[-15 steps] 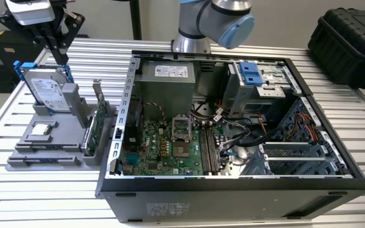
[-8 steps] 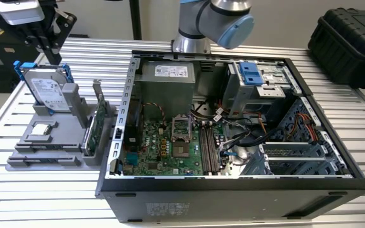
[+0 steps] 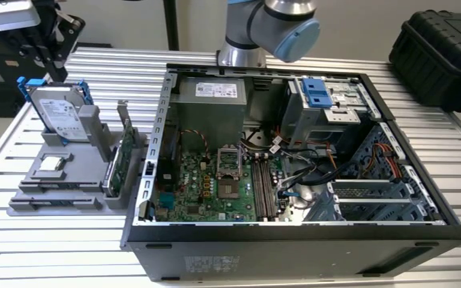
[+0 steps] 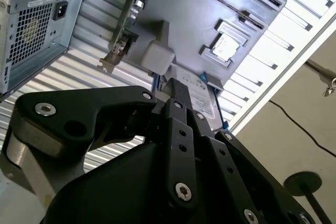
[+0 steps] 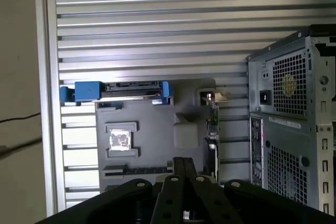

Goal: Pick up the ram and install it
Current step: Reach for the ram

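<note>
The ram (image 5: 137, 170) is a long thin dark strip lying in a slot of the grey parts fixture (image 3: 62, 180) at the exterior view's left, beside the open computer case (image 3: 295, 156). My gripper (image 3: 54, 73) hangs high above the fixture's far end, over the upright hard drive (image 3: 54, 114). In both wrist views its black fingers (image 5: 184, 163) come together with nothing between them, well apart from the ram. In the second wrist view the gripper (image 4: 176, 86) points down at the fixture (image 4: 189, 19). The motherboard (image 3: 206, 186) and its memory slots (image 3: 264, 186) lie open inside the case.
The fixture also holds a square silver chip (image 3: 52, 163), a green expansion card (image 3: 125, 157) standing on edge, and the blue-framed hard drive (image 5: 121, 90). The case's rear wall (image 5: 286, 129) rises right beside the fixture. A black hard case (image 3: 446, 54) sits at the far right.
</note>
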You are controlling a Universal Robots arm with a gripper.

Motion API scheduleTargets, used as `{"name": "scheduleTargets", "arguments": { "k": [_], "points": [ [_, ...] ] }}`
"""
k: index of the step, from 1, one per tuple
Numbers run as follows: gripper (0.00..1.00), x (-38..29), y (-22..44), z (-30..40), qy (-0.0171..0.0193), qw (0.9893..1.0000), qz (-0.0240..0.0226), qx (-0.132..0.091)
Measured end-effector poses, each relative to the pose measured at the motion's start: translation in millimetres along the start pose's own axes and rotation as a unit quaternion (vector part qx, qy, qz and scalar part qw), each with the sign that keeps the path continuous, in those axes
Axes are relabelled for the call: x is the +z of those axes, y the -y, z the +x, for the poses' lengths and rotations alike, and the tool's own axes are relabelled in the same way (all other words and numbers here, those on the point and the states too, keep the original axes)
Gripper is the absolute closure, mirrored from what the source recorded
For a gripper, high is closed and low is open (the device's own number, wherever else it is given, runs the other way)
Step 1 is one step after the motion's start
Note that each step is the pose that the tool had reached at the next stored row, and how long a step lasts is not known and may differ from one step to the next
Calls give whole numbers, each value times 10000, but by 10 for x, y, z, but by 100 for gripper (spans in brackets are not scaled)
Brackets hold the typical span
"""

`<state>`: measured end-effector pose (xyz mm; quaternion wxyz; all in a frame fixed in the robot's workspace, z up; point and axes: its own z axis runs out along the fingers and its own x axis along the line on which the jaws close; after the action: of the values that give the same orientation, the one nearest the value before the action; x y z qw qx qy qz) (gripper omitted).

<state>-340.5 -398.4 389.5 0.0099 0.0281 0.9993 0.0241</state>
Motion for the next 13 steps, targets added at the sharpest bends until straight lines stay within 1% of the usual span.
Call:
{"name": "scheduleTargets", "arguments": {
  "k": [13],
  "points": [
    [100,3,10,167,0,10000,0,-3]
  ]
}}
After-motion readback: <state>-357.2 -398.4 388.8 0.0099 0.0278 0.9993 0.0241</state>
